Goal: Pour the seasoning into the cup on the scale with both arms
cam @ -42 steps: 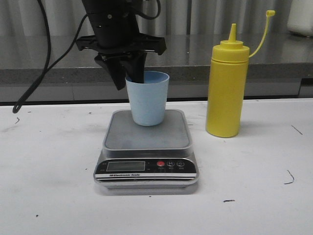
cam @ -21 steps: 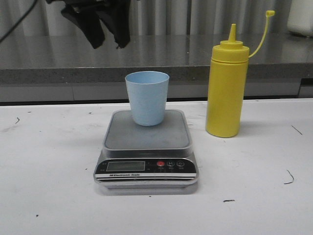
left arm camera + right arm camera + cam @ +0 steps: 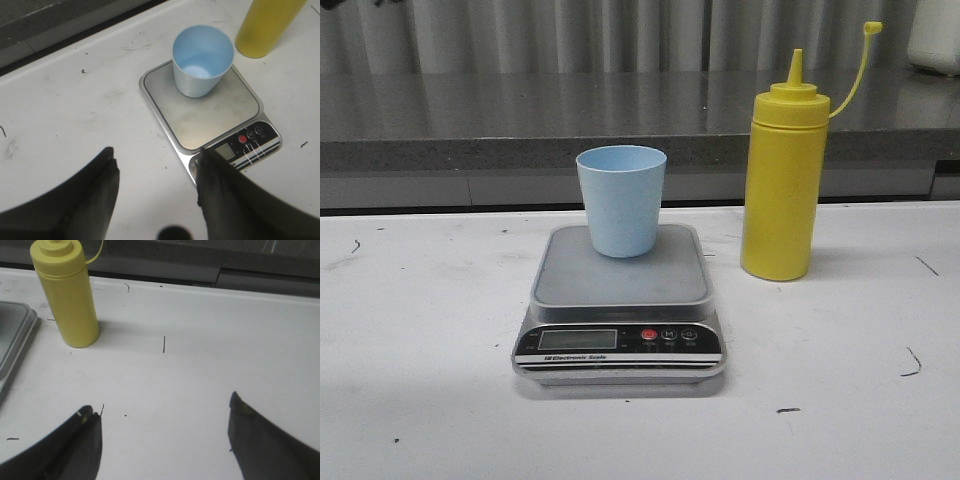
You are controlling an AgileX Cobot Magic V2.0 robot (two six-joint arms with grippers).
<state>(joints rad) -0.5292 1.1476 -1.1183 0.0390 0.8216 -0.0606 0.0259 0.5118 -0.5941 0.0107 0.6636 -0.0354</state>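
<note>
The pale blue cup point(image 3: 621, 200) stands upright and empty on the grey platform of the scale point(image 3: 620, 300), also seen from above as the cup point(image 3: 202, 61) on the scale point(image 3: 210, 112). The yellow seasoning bottle point(image 3: 784, 185) stands upright on the table just right of the scale, its cap strap hanging open. My left gripper point(image 3: 156, 165) hovers open high above the table beside the scale, holding nothing. My right gripper point(image 3: 162, 407) is open over bare table, well apart from the seasoning bottle point(image 3: 66, 295). Only a bit of the left gripper shows in the front view.
A white table point(image 3: 420, 300) with small dark marks carries everything. A grey counter ledge point(image 3: 470, 150) runs along the back. A white container point(image 3: 935, 35) sits at the far right on that ledge.
The left gripper let go of the cup, rose and moved left almost out of the front view. The cup stays on the scale. The bottle has not moved.
</note>
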